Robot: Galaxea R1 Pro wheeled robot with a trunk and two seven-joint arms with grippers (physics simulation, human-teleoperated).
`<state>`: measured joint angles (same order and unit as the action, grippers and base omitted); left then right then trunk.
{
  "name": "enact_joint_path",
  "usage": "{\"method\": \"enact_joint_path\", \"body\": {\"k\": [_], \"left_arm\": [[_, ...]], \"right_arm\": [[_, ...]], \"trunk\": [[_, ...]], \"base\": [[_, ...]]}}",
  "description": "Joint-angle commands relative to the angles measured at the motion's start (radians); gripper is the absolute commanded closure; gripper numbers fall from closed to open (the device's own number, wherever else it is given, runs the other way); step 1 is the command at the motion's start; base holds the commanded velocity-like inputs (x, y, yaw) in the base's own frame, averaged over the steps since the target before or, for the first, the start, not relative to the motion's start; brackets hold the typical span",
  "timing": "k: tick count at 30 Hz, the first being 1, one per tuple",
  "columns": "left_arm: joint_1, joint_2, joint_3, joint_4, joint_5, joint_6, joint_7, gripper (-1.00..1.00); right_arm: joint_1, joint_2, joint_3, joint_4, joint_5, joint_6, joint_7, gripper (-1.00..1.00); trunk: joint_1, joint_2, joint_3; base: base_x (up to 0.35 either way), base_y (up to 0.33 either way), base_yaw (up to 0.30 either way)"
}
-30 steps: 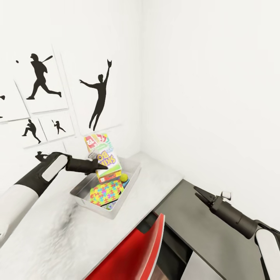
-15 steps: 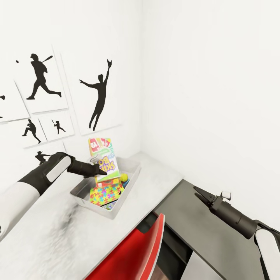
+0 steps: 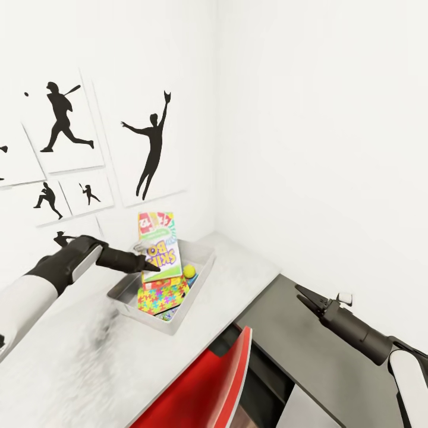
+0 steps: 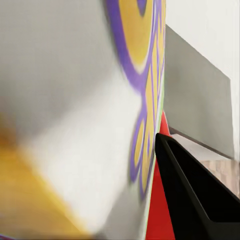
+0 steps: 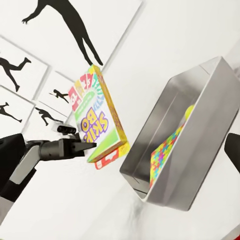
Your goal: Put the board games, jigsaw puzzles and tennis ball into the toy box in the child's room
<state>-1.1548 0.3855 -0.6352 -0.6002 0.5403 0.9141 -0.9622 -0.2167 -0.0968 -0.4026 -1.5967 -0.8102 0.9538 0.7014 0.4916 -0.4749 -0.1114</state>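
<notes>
A green and white Skip-Bo board game [image 3: 158,248] stands nearly upright over the left part of the metal toy box [image 3: 141,314]. My left gripper [image 3: 151,266] is shut on its lower left edge. The right wrist view shows the same box [image 5: 98,121] tilted, with that gripper [image 5: 90,146] at its edge and a red and yellow edge below it. In the left wrist view the box [image 4: 75,125] lies pressed against a black finger [image 4: 190,200]. A colourful jigsaw puzzle [image 3: 160,295] and a tennis ball [image 3: 189,271] lie in the toy box. My right gripper [image 3: 306,296] hangs open and empty, far to the right.
The toy box sits on a white table [image 3: 77,362] in the room's corner. A red chair [image 3: 202,386] is tucked against the table's front. A dark desk surface [image 3: 309,356] lies under my right arm. Black silhouette posters [image 3: 59,125] hang on the left wall.
My left gripper has moved slightly down. The board game has swung from a leftward lean to nearly upright. The right arm has not moved.
</notes>
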Motion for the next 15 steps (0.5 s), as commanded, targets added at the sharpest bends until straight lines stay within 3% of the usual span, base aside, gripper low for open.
{"method": "enact_joint_path", "body": {"k": [1, 5, 15], "left_arm": [[-0.002, 0.001, -0.005, 0.017, -0.004, -0.014, -0.024, 1.0], [-0.002, -0.003, -0.003, 0.056, -0.031, -0.065, -0.059, 1.0], [-0.002, -0.026, -0.006, 0.112, -0.041, -0.127, -0.061, 1.0]], "right_arm": [[-0.001, 0.0, -0.001, 0.0, 0.002, 0.005, 0.004, -1.0], [-0.001, 0.0, -0.001, 0.0, 0.002, 0.005, 0.004, -1.0], [-0.001, 0.0, -0.001, 0.0, 0.002, 0.005, 0.003, -1.0]], "trunk": [[0.001, -0.002, -0.002], [0.001, -0.002, -0.002], [0.001, -0.002, -0.002]], "base": [[0.0, 0.0, 0.0], [0.0, 0.0, 0.0], [0.0, 0.0, 0.0]]}}
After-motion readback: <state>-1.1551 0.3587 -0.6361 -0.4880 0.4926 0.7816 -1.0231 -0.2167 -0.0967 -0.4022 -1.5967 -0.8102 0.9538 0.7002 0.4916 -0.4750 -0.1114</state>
